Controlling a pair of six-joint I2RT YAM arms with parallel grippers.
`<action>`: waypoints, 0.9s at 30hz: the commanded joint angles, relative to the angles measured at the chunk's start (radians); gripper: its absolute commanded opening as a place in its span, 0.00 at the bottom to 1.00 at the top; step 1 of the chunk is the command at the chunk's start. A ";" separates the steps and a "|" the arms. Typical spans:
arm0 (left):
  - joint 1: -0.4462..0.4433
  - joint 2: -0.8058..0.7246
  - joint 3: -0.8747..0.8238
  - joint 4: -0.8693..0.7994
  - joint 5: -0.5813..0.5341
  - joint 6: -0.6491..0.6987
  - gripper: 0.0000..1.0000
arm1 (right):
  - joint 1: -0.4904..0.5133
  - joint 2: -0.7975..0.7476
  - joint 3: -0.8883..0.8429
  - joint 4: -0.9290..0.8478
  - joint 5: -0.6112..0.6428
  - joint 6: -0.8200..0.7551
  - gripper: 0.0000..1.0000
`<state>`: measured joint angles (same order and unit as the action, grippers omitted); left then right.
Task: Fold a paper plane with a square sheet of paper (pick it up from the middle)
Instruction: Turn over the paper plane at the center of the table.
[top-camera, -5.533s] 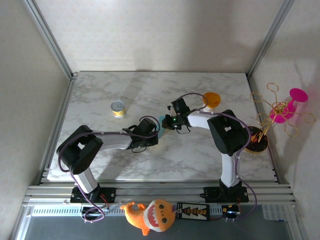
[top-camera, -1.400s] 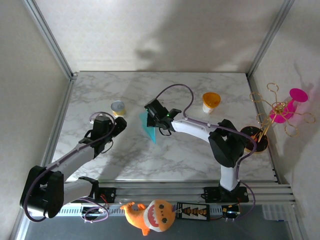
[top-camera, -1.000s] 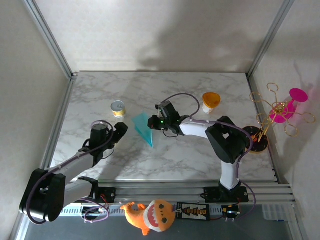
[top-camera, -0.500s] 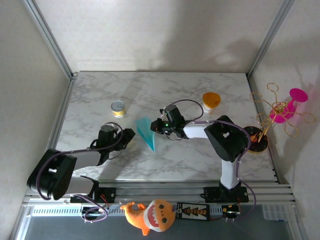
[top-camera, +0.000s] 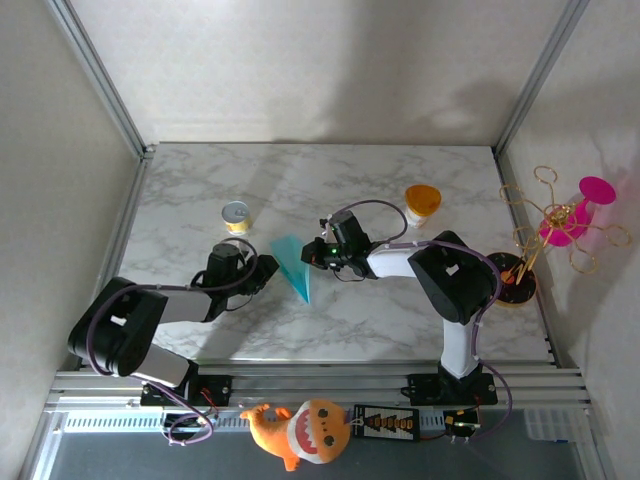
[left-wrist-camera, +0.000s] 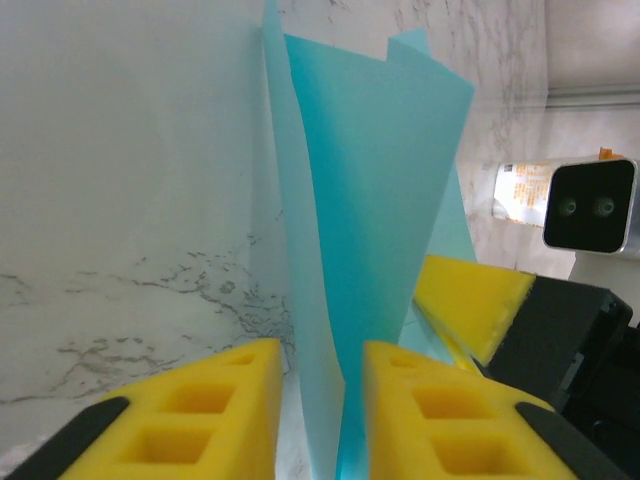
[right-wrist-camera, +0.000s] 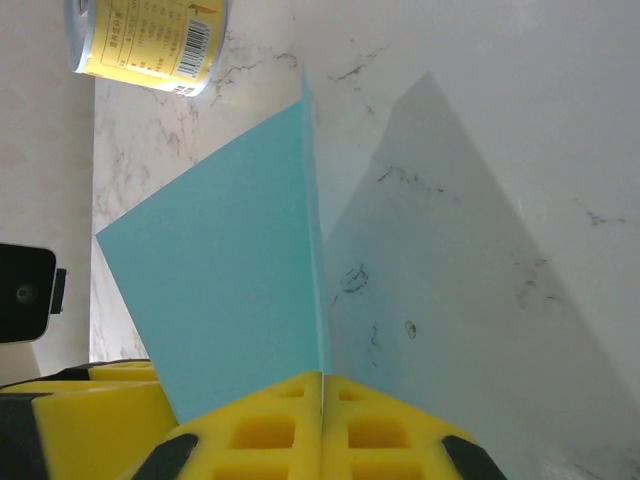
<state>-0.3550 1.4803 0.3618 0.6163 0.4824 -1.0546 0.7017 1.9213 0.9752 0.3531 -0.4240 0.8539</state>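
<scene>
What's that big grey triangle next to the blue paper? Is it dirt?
Right wrist view: not dirt, it's the shadow that the held-up teal paper casts on the marble table, soft at its edges. Left wrist view: the paper's layers show lighter and darker teal. Top external view: broad, blurry shadows lie on the back wall.

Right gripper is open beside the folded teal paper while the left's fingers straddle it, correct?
Not quite: the right gripper is shut on the folded teal paper, clamped on its crease, as the right wrist view shows. The left gripper does straddle it, open.
</scene>
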 joint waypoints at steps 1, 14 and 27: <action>-0.012 0.020 0.034 -0.007 0.000 0.004 0.22 | -0.003 0.001 -0.013 0.010 -0.022 0.005 0.02; -0.013 0.095 0.127 -0.121 -0.011 0.077 0.01 | -0.040 0.018 0.030 -0.110 -0.016 -0.123 0.22; -0.013 0.110 0.172 -0.174 0.014 0.136 0.00 | -0.048 0.093 0.136 -0.239 -0.097 -0.260 0.26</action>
<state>-0.3595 1.5814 0.5064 0.4667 0.4801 -0.9489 0.6521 1.9923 1.0859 0.1562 -0.4820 0.6346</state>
